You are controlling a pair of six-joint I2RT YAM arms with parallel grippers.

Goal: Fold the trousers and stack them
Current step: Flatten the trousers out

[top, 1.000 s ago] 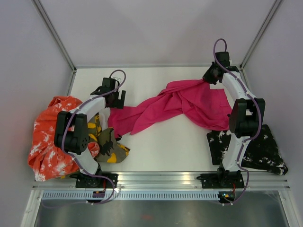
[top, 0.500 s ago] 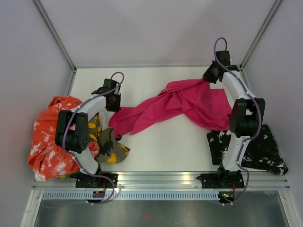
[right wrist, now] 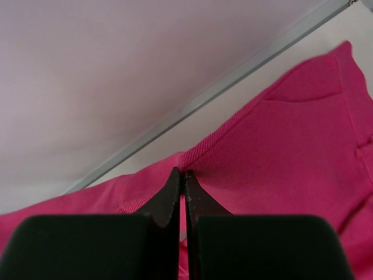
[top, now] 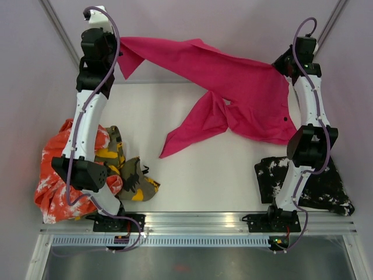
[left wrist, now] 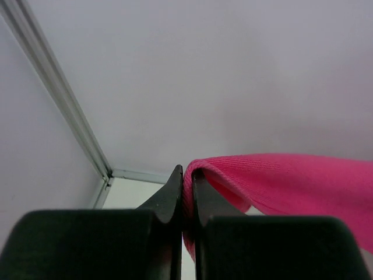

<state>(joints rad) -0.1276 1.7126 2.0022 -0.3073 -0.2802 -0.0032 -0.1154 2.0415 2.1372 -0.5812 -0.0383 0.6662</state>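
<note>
Top view: the pink trousers [top: 233,81] hang stretched between the left gripper [top: 118,53], far left, and the right gripper [top: 282,63], far right. One leg droops over the bare middle of the table [top: 198,181].
Left wrist: the fingers [left wrist: 168,201] pinch a pink fold.
Right wrist: the fingers [right wrist: 169,195] clamp a pink seamed edge.

A white surface [top: 198,175] is lying between pale lilac walls [top: 192,17]. A metal post [top: 58,29] is rising from each far corner of the surface. A silver rail [top: 198,219] is running along the surface's near edge, with a grey panel [top: 192,262] lying just outside it.
</note>
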